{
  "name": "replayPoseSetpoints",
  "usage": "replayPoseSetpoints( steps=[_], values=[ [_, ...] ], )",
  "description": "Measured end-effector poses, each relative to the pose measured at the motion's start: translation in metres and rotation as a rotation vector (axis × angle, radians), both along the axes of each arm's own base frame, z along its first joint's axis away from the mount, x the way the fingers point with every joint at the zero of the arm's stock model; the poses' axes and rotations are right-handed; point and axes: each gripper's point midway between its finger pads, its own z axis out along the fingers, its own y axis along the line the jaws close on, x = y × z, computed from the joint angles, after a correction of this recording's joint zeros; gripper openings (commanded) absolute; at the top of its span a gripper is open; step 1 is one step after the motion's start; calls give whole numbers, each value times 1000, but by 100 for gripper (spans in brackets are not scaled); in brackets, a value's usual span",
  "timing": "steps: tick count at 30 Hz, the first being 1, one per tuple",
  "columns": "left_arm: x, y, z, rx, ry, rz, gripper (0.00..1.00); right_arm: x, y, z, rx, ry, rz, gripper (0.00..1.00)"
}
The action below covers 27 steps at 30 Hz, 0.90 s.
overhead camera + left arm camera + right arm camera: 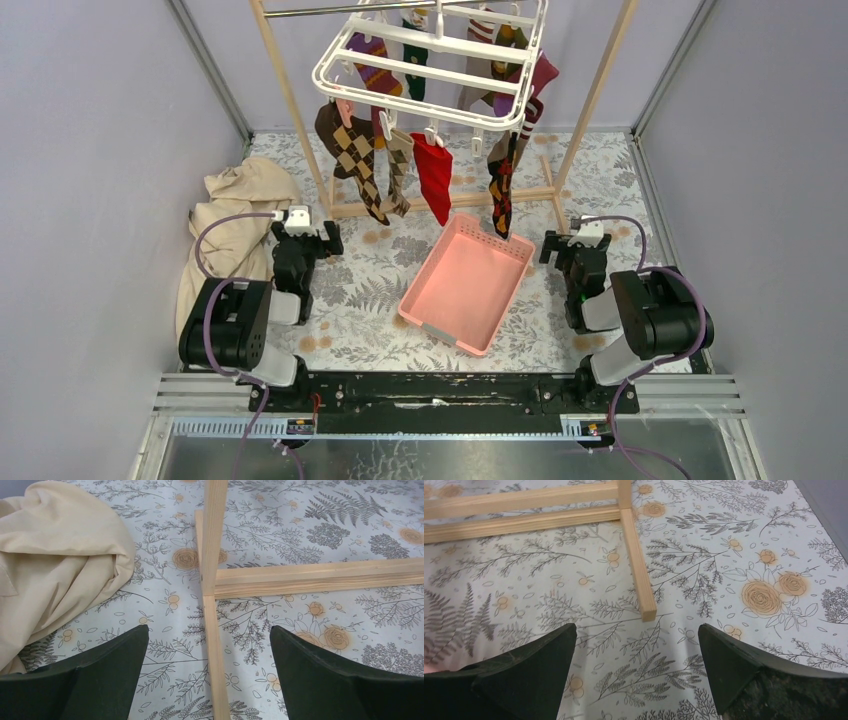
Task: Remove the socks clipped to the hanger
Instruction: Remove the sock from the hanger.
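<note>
White hanger (pixel 400 100), red sock (pixel 434 178), pink basket (pixel 470 280), floral table (pixel 370 270).

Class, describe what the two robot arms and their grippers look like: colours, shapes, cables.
The left arm and right arm match: chunky black joint housings linked by pale grey sections. A purple cable loops along each to a small white wrist camera. The left gripper and right gripper have matte black, wedge-shaped fingers tapering to blunt tips.

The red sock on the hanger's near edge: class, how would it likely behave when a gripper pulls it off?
Probably floppy: the red sock hangs limp from one clip. Likely light, since that small clip alone carries it. Pulling may swing the hanger, which seems to hang from the rod above rather than stand fixed.
</note>
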Motion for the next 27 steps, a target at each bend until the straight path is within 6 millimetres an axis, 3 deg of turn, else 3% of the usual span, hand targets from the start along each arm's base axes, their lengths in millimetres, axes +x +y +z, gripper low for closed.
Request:
replayPoseSetpoints(
  steps=[4, 7, 11, 15, 22, 27],
  values=[
    [-5, -3, 17, -7, -10, -5, 99, -14, 1, -1, -1, -13, 14, 100],
    [-6, -4, 53, -63, -51, 16, 99, -18, 0, 15, 3, -47, 14, 100],
    [-12, -9, 112, -158, -156, 14, 99, -5, 3, 69, 14, -119, 18, 100],
    [-17, -24, 150, -222, -176, -20, 99, -1, 6, 134, 37, -219, 31, 100],
    [-30, -54, 203, -333, -144, -114, 99, -17, 15, 185, 208, -209, 30, 100],
    [-45, -73, 260, -466, -143, -194, 99, -22, 27, 220, 332, -105, 32, 100]
  ],
)
